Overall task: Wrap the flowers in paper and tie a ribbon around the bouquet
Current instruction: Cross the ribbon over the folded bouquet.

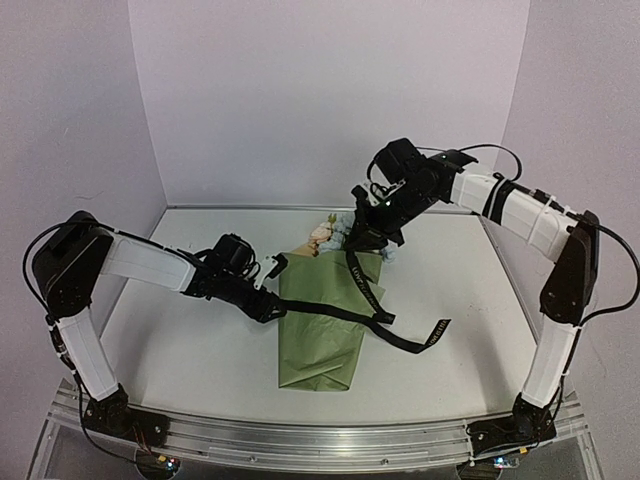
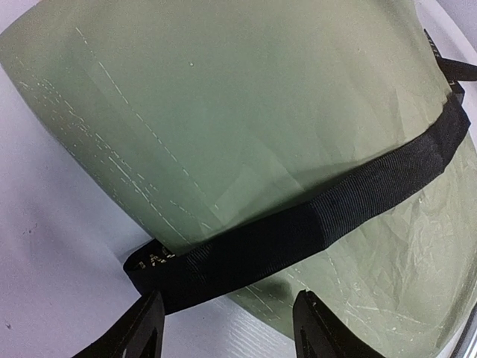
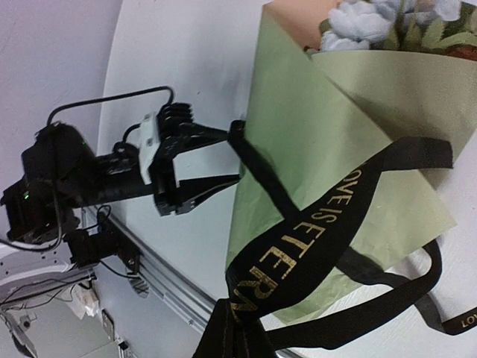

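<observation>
Olive-green paper cone (image 1: 318, 350) holds pale blue flowers (image 1: 330, 236); black ribbon (image 1: 340, 313) crosses it.

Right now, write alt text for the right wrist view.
An olive-wrapped bouquet lies on a white table, with a black ribbon in gold lettering crossing it and rising toward the bottom edge of the view. Pale flowers show at its top end. The left gripper, open, sits at its left edge.
</observation>
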{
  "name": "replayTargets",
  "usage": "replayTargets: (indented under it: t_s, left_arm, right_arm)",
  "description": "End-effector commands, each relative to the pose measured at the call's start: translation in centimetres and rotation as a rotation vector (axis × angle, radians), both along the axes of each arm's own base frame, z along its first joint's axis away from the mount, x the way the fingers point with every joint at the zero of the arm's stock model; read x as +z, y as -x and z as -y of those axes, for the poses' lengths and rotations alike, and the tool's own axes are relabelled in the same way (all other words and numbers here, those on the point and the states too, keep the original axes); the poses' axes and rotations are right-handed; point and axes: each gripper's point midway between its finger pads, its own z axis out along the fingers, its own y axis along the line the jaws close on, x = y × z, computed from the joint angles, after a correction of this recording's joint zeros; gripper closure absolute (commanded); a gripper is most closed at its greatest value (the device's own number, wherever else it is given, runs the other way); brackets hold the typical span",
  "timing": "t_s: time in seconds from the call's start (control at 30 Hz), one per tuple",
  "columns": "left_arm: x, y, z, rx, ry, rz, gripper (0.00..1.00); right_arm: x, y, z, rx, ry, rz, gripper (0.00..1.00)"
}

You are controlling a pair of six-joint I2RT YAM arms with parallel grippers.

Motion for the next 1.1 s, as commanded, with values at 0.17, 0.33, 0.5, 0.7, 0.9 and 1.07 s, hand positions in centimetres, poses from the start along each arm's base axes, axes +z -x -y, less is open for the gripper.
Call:
replayTargets:
  t_s: [0.17,0.33,0.5,0.7,0.9,1.07]
  left_arm:
    - [1.1,-0.6,2.4,-0.068,0.045,0.043,0.41]
    - [1.3,-1.0,2.8,-0.056,0.044,0.050,0.53]
    - [2.0,-1.7,2.8,-0.033,0.049,0.080,0.71]
    - [3.1,-2.5,3.5,-0.024,0.083,0.105,0.87]
    - [3.9,-2.9,4.1,-0.015,0.119,0.107,0.95]
    - [4.1,-2.8,4.3,-0.018,0.129,0.096,0.87]
  right_arm:
    - [5.6,2.2,-5.4,0.163,-0.300,-0.081,1.00]
    - [5.5,2.9,-6.9,0.197,-0.366,-0.184,1.00]
    - [5.0,2.9,-8.3,0.199,-0.434,-0.281,1.00]
    - [4.3,2.9,-9.3,0.194,-0.486,-0.352,1.00]
    - [3.2,3.8,-9.9,0.216,-0.490,-0.416,1.00]
    - [1.0,4.4,-9.6,0.206,-0.466,-0.449,1.00]
